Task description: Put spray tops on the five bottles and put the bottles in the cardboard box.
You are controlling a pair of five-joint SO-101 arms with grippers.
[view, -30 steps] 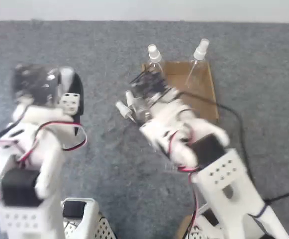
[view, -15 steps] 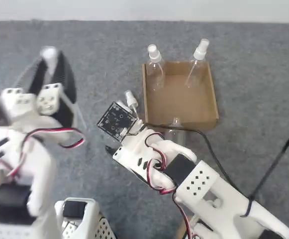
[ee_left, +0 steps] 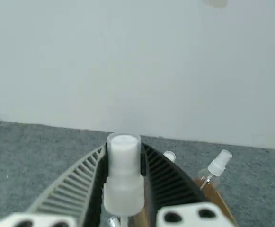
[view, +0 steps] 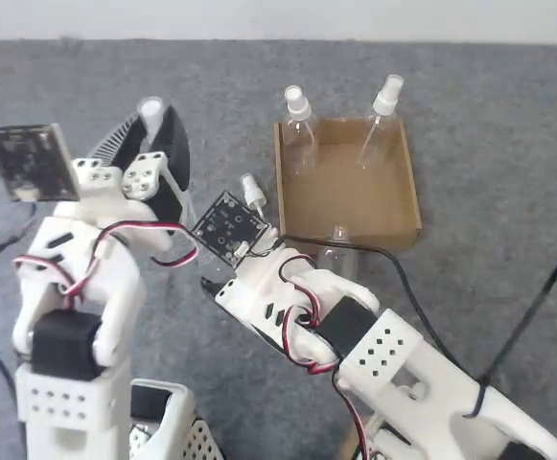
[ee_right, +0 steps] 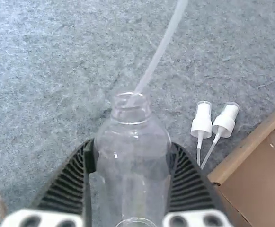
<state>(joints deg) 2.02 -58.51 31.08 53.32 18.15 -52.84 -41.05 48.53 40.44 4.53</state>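
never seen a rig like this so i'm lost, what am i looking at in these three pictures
These are two small robot arms at a table. One picture looks down from above; the other two come from cameras on each arm's wrist. The left gripper is shut on a white spray top. The right gripper is shut on a clear open bottle, with a thin tube at its mouth. On the grey surface sits a cardboard box with two capped bottles standing in it, and two loose spray tops lie beside it.
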